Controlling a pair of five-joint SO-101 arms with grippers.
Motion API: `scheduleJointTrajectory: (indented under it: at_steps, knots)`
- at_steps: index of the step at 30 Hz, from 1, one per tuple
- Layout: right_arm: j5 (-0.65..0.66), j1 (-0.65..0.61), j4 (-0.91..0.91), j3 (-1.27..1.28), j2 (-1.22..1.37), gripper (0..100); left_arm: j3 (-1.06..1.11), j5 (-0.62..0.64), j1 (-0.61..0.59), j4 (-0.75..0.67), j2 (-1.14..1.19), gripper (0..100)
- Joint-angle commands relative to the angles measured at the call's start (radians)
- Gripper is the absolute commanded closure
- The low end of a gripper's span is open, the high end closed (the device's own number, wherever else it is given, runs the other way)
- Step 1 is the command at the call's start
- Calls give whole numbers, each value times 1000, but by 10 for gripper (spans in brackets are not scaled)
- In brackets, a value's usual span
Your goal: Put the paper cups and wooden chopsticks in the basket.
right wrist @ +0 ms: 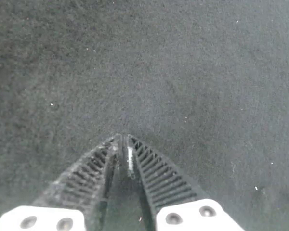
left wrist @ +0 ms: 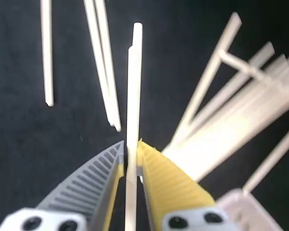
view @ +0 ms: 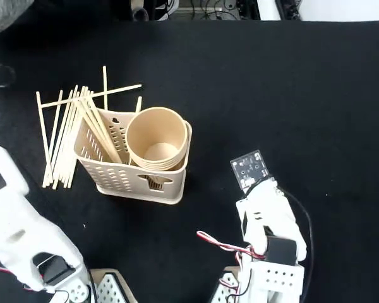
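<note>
A black cloth surface carries the basket left of centre, paper cups nested inside and loose chopsticks fanned at its left. The left end effector pinches the held chopsticks, whose long axis points toward the frame's top. Gripped near one end, they may pivot or snag the rim. The right end effector is closed and empty.

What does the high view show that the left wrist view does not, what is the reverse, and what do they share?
The high view gives the stacked paper cups standing in the basket beside leaning chopsticks, and the right arm off to one side. The left wrist view gives the left hand shut on the held chopsticks. Shared: loose chopsticks lying on the black table.
</note>
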Motion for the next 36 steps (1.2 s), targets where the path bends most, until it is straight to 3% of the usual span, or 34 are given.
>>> scheduleJointTrajectory:
  at_steps: [1,9,14,23,30,36]
  knots:
    - [11,-11,0,-4,-70,986,139,-25,67,-21,-229,971]
    - [-12,-14,-2,-10,-70,986,538,-20,143,-256,-644,971]
    - [-167,-61,-17,-15,-71,986,845,-18,200,-491,-1000,971]
    - [-173,-58,-46,-2,-70,986,1033,-15,433,-760,-1422,971]
    - [-172,-58,-46,-2,-70,986,1222,-15,723,-864,-1706,971]
    - [-172,-58,-44,-2,-70,986,1500,-15,754,-1157,-1906,971]
